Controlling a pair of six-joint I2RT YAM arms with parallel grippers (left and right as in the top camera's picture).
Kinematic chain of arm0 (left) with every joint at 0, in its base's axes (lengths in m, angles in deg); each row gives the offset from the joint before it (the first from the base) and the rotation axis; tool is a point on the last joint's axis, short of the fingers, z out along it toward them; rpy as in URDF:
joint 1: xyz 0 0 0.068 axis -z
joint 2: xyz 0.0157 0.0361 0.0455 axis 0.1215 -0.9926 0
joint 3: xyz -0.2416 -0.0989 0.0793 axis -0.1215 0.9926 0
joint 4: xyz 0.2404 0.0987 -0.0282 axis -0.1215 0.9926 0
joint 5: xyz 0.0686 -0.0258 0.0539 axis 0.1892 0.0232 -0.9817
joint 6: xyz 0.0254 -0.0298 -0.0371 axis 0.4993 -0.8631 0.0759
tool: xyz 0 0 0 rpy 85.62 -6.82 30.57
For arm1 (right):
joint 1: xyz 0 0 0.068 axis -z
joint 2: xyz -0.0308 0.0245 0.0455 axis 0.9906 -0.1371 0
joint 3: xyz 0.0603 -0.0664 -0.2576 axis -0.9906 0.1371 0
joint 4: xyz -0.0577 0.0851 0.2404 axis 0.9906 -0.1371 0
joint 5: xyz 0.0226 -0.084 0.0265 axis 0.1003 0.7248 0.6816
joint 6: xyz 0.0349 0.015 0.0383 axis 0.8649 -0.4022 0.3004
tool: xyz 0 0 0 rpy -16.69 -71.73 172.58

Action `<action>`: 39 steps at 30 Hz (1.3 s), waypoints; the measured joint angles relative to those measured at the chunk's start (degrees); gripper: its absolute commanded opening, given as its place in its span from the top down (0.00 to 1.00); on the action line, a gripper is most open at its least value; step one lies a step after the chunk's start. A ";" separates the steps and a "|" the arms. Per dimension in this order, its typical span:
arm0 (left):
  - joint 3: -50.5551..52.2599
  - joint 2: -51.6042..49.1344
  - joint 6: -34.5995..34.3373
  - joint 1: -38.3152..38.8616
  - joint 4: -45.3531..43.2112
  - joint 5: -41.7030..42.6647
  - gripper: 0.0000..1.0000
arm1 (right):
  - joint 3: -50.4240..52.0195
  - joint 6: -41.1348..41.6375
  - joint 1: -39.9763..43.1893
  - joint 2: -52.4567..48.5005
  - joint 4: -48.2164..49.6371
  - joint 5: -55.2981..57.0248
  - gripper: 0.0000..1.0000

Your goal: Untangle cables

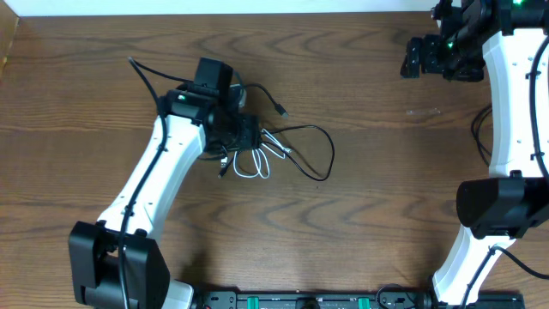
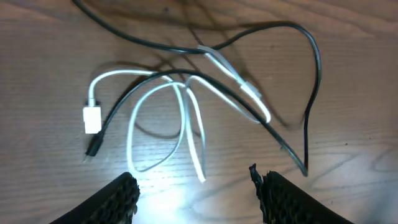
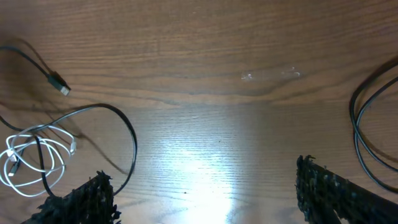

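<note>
While my left gripper (image 1: pixel 247 136) hangs over the tangle, its fingers (image 2: pixel 121 193) are partly open and grasp nothing; the left wrist view shows bare wood and the lower ends of white loops between them.

Tangle sits left of centre on the wooden table (image 1: pixel 377 180), partly under my left wrist in the overhead view.

- White cable (image 2: pixel 186 115): several overlapping loops, with its flat white USB connector (image 2: pixel 92 118) lying at the left side of the pile.
- Black cable (image 2: pixel 314 74): one wide arc swings out to the right, then runs back down across the white loops. A small black plug (image 2: pixel 93 146) lies just beneath the white connector, nearly touching it.
- The two cables cross at several points near the middle of the pile.

Right gripper (image 1: pixel 413 60) is well apart from the tangle, near the table's far right corner, fingers (image 3: pixel 93 196) released and wide, nothing held. Its wrist view catches the pile at lower left, and another black plug (image 3: pixel 60 85) lying free on the wood.
</note>
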 measured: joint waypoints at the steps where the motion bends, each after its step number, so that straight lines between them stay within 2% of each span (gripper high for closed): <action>1: 0.44 0.00 -0.37 0.39 -0.87 0.00 0.37 | 0.00 0.00 0.00 0.00 -0.02 0.04 0.09; 14: 5.49 0.00 -3.32 1.73 -6.34 -0.02 0.46 | 0.00 -0.04 0.00 0.00 -0.44 0.20 0.09; 39: 14.91 0.00 -5.46 1.73 -16.52 0.00 0.49 | 0.00 -0.02 0.00 0.00 -0.46 0.20 0.08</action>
